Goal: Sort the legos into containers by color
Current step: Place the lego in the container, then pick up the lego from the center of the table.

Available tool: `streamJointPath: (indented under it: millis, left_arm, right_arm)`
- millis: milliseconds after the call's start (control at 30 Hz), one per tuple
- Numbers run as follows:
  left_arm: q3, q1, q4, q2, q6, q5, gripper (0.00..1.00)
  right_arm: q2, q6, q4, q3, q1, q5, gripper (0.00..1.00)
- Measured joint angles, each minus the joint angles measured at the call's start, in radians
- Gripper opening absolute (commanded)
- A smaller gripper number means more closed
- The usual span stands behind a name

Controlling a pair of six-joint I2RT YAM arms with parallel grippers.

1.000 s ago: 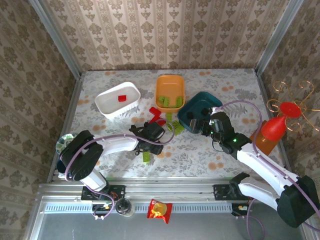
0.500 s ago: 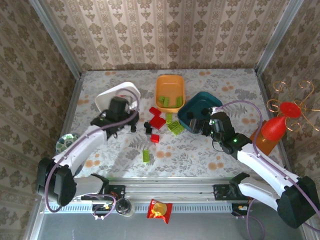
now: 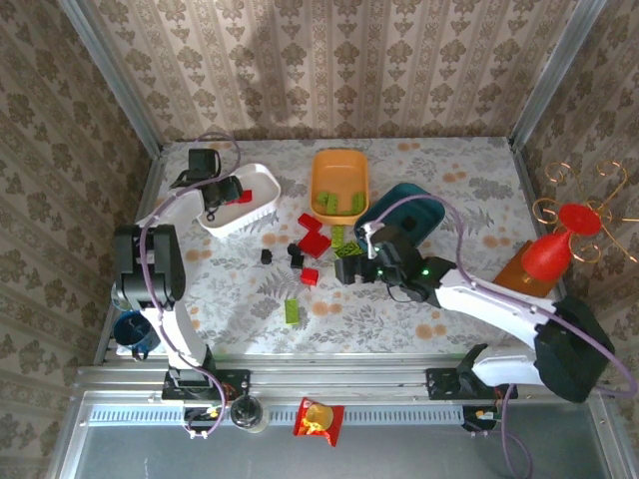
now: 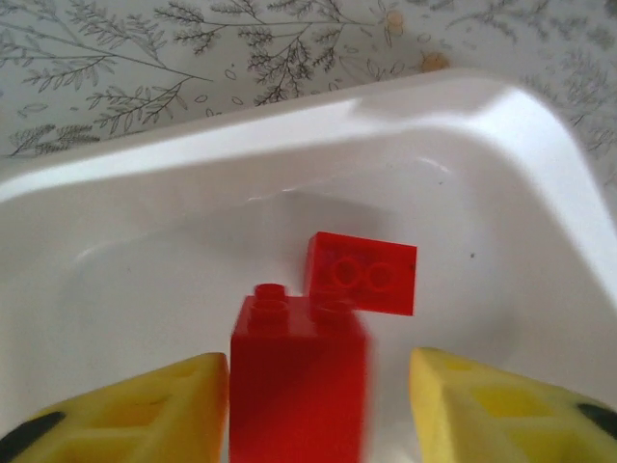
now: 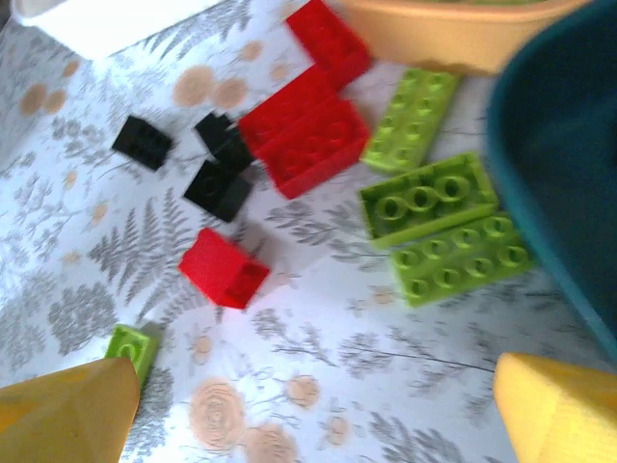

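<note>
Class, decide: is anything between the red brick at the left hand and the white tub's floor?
Nothing visible does. The red brick is inside the white tub; a second red brick lies beyond it.

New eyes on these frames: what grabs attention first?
The left gripper sits over the white tub, open, with a blurred red brick between its jaws and a second red brick lying on the tub floor. Next is the loose pile on the floral tabletop: red bricks, lime green plates and black bricks, with the open right gripper above them.
</note>
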Motion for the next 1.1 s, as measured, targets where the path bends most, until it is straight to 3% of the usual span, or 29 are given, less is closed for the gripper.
streamJointPath:
  millis: [200,367,500,667,833,1100]
  left_arm:
    - [-0.001,-0.003,-0.003,-0.087,-0.029,0.046,0.84]
    - [-0.066,-0.097,0.026,-0.394,-0.022,0.039,0.99]
    - [-0.173,-0.201,0.088,-0.626,-0.029,0.045,1.00]
    - [-0.428,-0.174,0.151,-0.812,-0.109,0.047,1.00]
    - [-0.556,-0.153,0.152,-0.896,-0.174,0.098,1.00]
    - [-0.586,-0.150,0.151,-0.993,-0.182,0.121,0.95]
  right_arm:
    - [0.234,0.002,0.038,0.130,0.109,-0.002,0.98]
    - [0.420,0.021,0.045,0.237,0.167,0.010,0.97]
    - [0.507,0.038,0.043,0.294,0.185,0.047,0.93]
    - [0.579,0.061,0.014,0.367,0.185,0.102,0.86]
    - [0.638,0.082,-0.006,0.394,0.185,0.135,0.74]
    - [0.645,0.083,-0.009,0.402,0.185,0.149,0.51]
